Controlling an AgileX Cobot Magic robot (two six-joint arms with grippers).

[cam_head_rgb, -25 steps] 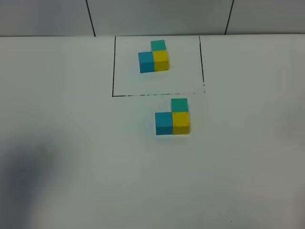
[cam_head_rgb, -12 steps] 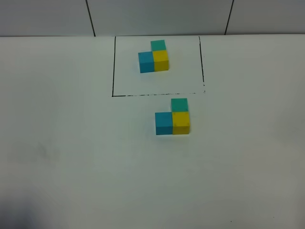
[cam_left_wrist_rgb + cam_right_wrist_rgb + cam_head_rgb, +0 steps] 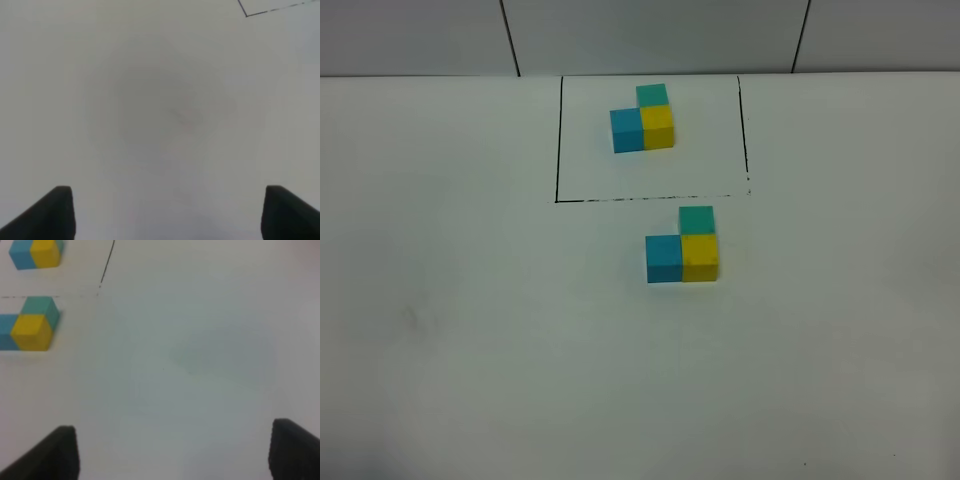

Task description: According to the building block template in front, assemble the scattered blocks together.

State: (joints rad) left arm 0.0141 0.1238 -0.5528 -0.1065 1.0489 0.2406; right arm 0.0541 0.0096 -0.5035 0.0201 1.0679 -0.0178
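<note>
A plain white table carries everything here. A thin black-lined rectangle is drawn on it at the far edge, and inside that frame sits the building block template: a blue cube and a yellow cube side by side, a teal-green one behind the yellow.

Just outside the frame's near line lie the scattered blocks, pushed together and touching in the same L: sky-blue, yellow, teal-green behind the yellow.

Both clusters lie well ahead of the right pincer and off to its left. Ahead of the left pincer there is only bare tabletop and, far off, one corner of the frame.
</note>
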